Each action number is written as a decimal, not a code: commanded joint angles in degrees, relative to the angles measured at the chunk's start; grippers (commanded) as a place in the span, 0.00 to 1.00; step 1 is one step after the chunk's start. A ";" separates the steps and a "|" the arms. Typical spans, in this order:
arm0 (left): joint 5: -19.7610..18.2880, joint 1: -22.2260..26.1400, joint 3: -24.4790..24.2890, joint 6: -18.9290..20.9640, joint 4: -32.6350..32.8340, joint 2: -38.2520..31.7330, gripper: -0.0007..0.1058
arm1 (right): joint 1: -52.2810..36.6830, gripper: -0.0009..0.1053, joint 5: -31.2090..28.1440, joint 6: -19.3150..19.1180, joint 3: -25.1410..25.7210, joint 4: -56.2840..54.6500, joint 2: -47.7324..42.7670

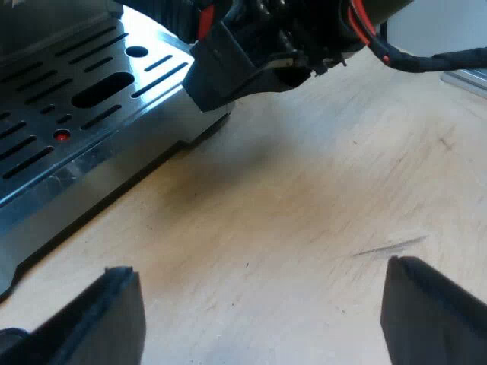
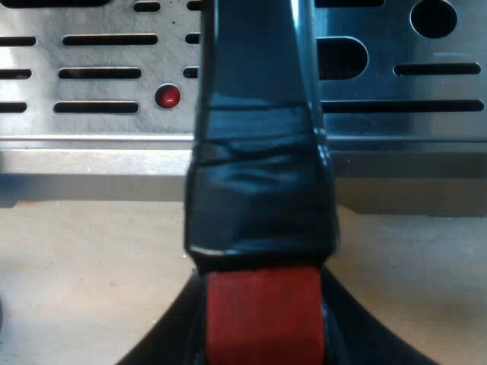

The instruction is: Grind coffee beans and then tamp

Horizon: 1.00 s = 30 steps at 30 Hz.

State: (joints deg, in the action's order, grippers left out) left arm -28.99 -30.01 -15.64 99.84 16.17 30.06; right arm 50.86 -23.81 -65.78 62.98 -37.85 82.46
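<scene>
The holder's dark, tape-wrapped handle (image 2: pixel 259 152) runs straight out from my right gripper (image 2: pixel 262 342) toward the espresso machine's slotted metal drip tray (image 2: pixel 99 57). The handle's red end (image 2: pixel 262 315) sits between the black fingers (image 2: pixel 171 342), which are shut on it. The holder's metal head is hidden. In the left wrist view the right gripper (image 1: pixel 243 61) hangs at the edge of the drip tray (image 1: pixel 76 99). My left gripper (image 1: pixel 262 293) is open low over the bare wooden table (image 1: pixel 304 198), with nothing between its fingers (image 1: pixel 114 312).
A small red dot (image 2: pixel 167 96) sits among the tray's slots (image 1: pixel 62 135). The tray's steel front lip (image 2: pixel 91 163) stands just above the wooden table (image 2: pixel 91 266). A pale metal rail (image 1: pixel 468 76) lies beyond the right arm.
</scene>
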 commanded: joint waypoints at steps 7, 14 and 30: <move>-0.44 -0.28 -0.16 0.25 -0.99 0.04 0.63 | 0.12 0.01 0.93 -0.88 0.48 0.72 -0.09; -0.44 -0.28 -0.16 0.25 -0.99 0.04 0.63 | 2.11 0.01 -1.02 -0.23 0.48 -0.59 -0.09; 0.50 -0.28 -0.16 0.25 -3.40 -0.41 0.63 | 4.82 0.01 -3.40 4.54 0.48 -5.61 -1.30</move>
State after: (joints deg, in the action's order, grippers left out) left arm -28.86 -30.01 -15.64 99.84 13.58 30.06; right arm 54.52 -28.83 -61.22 63.32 -40.27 82.27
